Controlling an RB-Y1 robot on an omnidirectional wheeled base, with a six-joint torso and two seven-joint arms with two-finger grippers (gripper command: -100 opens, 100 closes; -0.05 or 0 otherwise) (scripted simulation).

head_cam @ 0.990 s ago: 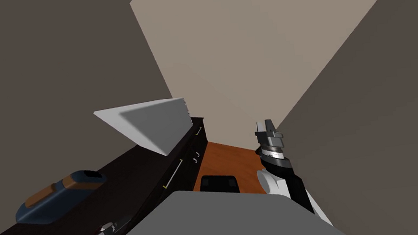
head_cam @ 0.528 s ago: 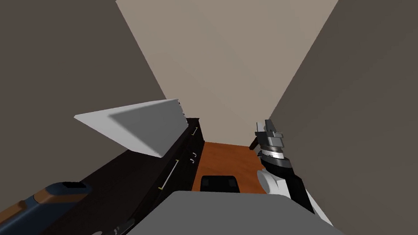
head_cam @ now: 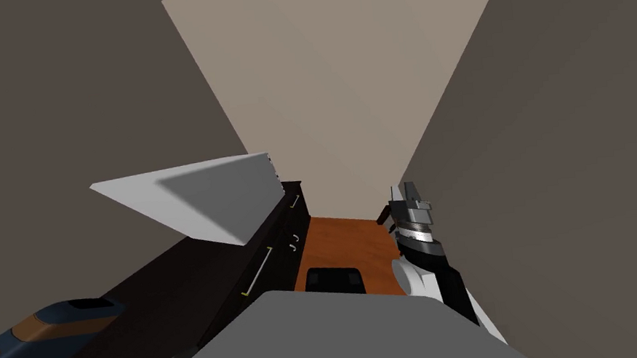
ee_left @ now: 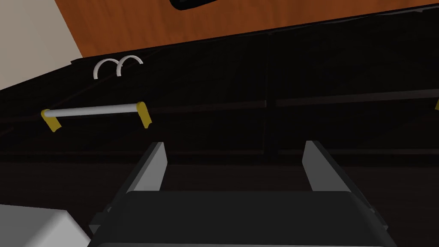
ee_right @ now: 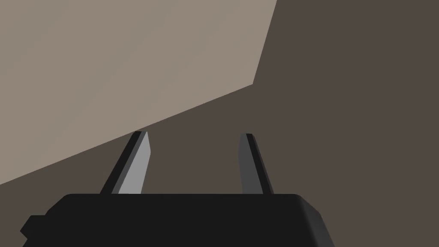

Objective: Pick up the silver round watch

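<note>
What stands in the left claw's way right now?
Nothing lies between the open left claw and the dark drawer front it faces, with its bar handle. Where the watch lies I cannot tell.

I count one dark cabinet, its surface carrying one grey wedge-shaped slab and one blue case with one brown handle. The cabinet front bears at least three bar handles with yellow ends and two white ring pulls, and one black block lies on the floor. I have two grippers, the left gripper and the right gripper, each with two fingers.
</note>
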